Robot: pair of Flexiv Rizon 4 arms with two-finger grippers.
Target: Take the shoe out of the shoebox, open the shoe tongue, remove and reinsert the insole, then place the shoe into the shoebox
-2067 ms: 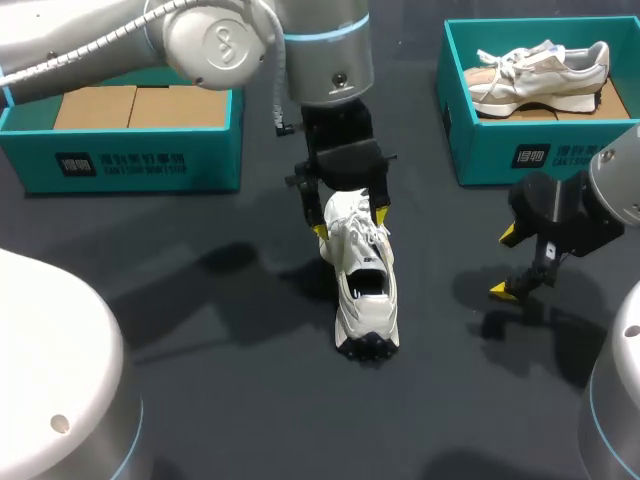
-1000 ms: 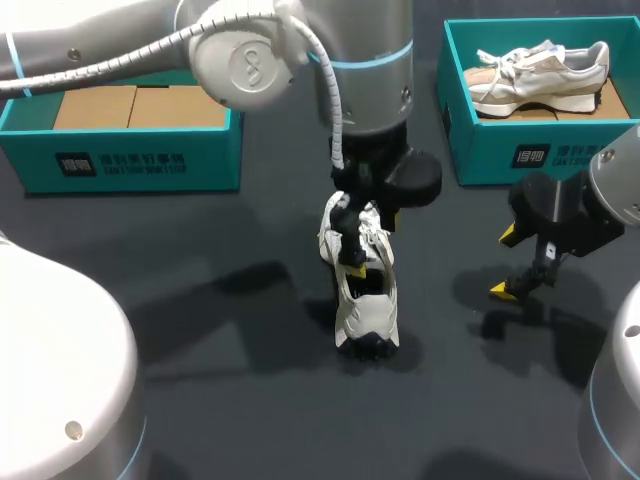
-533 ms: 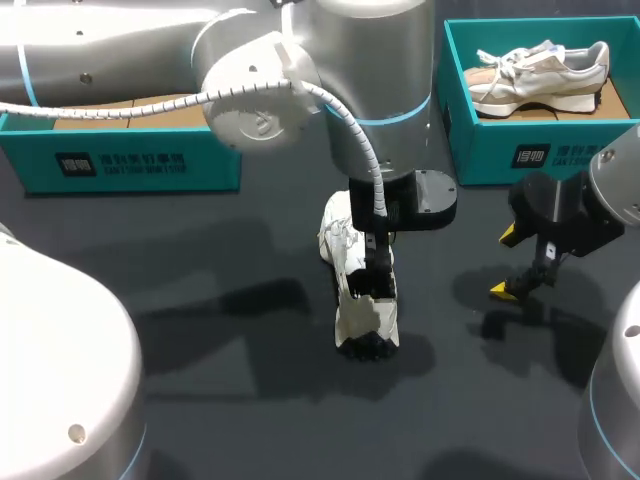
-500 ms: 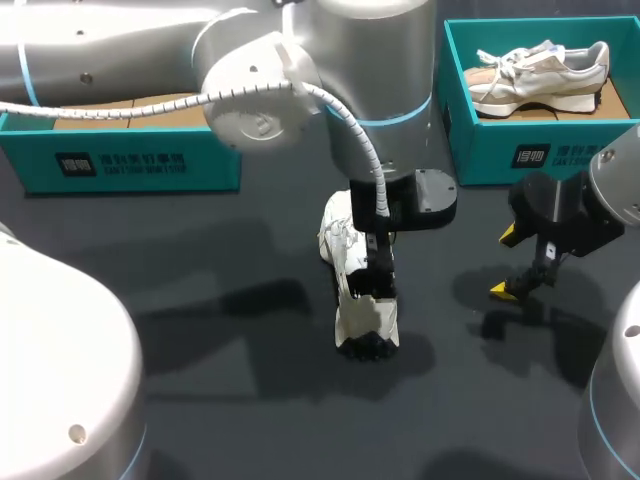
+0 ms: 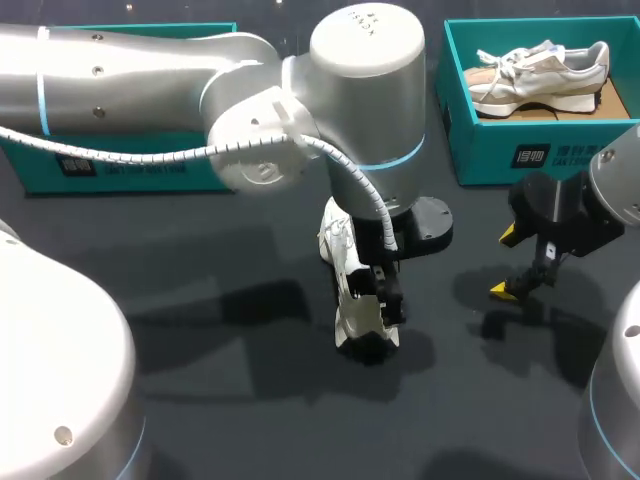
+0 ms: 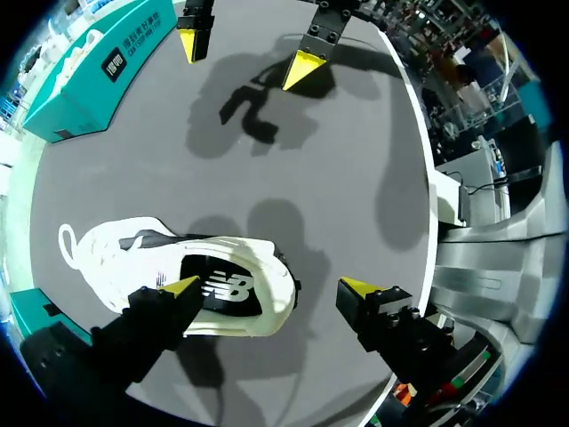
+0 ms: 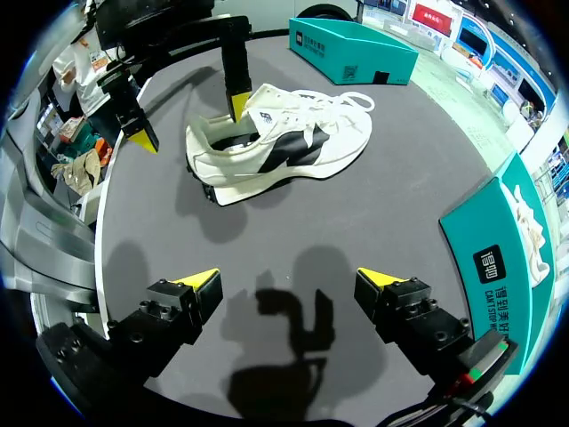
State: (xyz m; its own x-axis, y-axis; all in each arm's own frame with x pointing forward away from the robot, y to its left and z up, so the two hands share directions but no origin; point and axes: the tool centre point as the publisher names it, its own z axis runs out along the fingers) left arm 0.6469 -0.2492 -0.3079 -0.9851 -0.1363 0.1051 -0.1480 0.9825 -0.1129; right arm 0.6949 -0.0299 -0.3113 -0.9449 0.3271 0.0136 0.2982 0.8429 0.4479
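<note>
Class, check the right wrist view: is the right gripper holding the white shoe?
No: the right gripper has its fingers apart over the bare table, and the white shoe lies well ahead of it.

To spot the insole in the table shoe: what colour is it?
The insole is black; best in left wrist view.

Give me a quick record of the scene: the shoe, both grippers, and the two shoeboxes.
white shoe: upright on the table, black insole inside
left gripper: open, one fingertip above the shoe's opening, the other off to the side
right gripper: open, over bare table, apart from the shoe
right shoebox: holds a beige sneaker
left shoebox: mostly hidden by the left arm
</note>
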